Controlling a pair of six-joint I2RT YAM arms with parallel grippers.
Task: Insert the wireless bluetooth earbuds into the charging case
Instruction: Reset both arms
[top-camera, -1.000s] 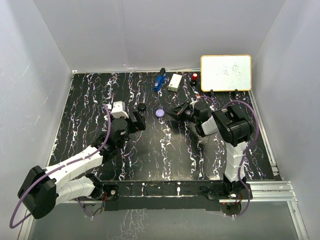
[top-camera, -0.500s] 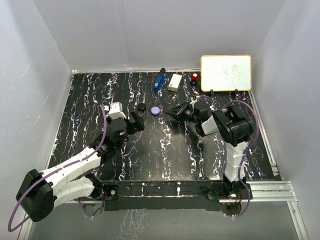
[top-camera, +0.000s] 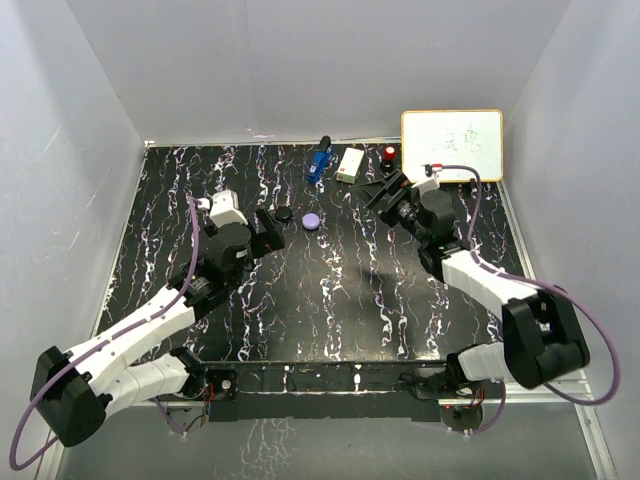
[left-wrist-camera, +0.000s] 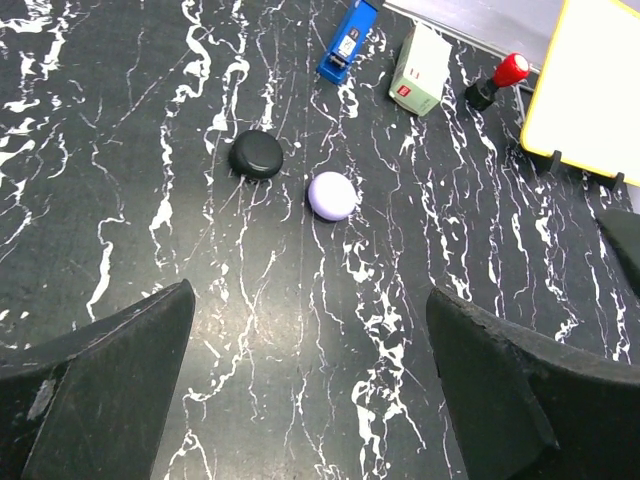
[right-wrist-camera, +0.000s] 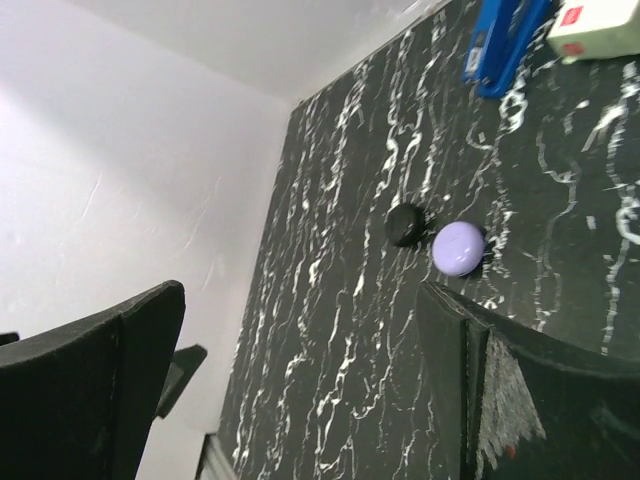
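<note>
L pincer (top-camera: 268, 232) is hovering w/ fingers wide apart, gripping nothing, just left of the black charging case (left-wrist-camera: 256, 154). The lilac charging case (left-wrist-camera: 331, 195) is sitting beside it (near, not touching), both lids shut, on the worktop (top-camera: 330, 300), mid-rear. R pincer (top-camera: 386, 190) is gaping too, empty, hanging right of both cases, nr the whiteboard (top-camera: 452, 145). Earbuds: too small to make out. Blue tool (top-camera: 319, 162) & white box (top-camera: 350, 165) are lying by the rear edge.
</note>
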